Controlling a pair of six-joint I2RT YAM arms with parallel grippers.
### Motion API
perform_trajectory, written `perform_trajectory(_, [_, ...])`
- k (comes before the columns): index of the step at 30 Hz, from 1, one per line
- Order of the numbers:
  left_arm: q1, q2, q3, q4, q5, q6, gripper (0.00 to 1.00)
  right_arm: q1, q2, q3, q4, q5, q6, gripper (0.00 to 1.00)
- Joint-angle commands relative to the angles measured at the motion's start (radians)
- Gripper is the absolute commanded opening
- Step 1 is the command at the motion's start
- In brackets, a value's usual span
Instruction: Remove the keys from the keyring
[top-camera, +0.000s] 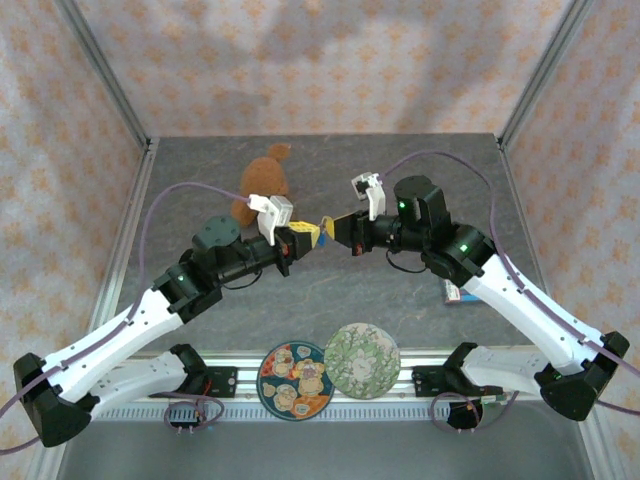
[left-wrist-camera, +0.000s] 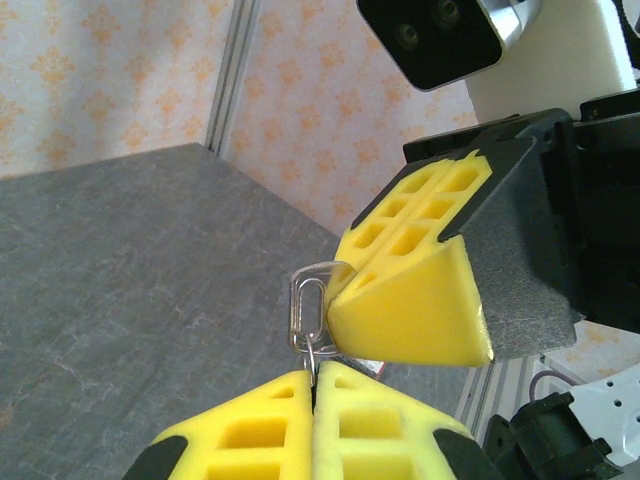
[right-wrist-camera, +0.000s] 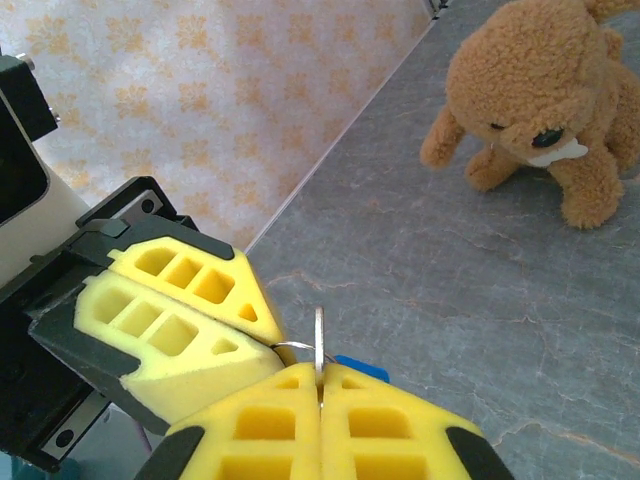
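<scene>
Left pincer (left-wrist-camera: 315, 378), right pincer (right-wrist-camera: 320, 385) clamped on keyring (right-wrist-camera: 319, 338); keys hidden by pads.

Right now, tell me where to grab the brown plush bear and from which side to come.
Take the plush bear across its head, coming down from above. It seems to sit upright on the table, head upward with nothing over it; the soft body should compress into a firm pinch.
</scene>
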Motion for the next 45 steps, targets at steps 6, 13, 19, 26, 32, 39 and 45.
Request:
perform_trajectory(6, [-0.007,-0.093,-0.08,0.063,-0.069,-0.018,0.33,-0.023,-0.032,0.003,0.03,0.026,-0.088,0.0])
perform_trajectory(13, [-0.007,-0.169,-0.119,0.012,-0.112,-0.023,0.37,-0.043,-0.043,-0.001,0.036,-0.035,-0.189,0.0])
perform_trajectory(19, [-0.007,-0.17,-0.137,0.04,-0.089,-0.017,0.47,-0.054,-0.039,0.013,0.038,-0.072,-0.205,0.0])
perform_trajectory(26, [-0.007,-0.145,-0.268,0.371,-0.12,0.061,0.62,-0.055,-0.024,0.021,0.069,-0.151,-0.141,0.0])
perform_trajectory(32, [-0.009,-0.099,-0.312,0.569,-0.074,0.216,0.62,-0.055,-0.009,0.036,0.076,-0.224,-0.108,0.0])
perform_trajectory(39, [-0.009,-0.06,-0.286,0.591,-0.024,0.287,0.64,-0.055,0.005,0.055,0.074,-0.27,-0.097,0.0])
perform_trajectory(45, [-0.01,-0.019,-0.247,0.588,0.002,0.325,0.65,-0.055,0.006,0.058,0.092,-0.301,-0.078,0.0])
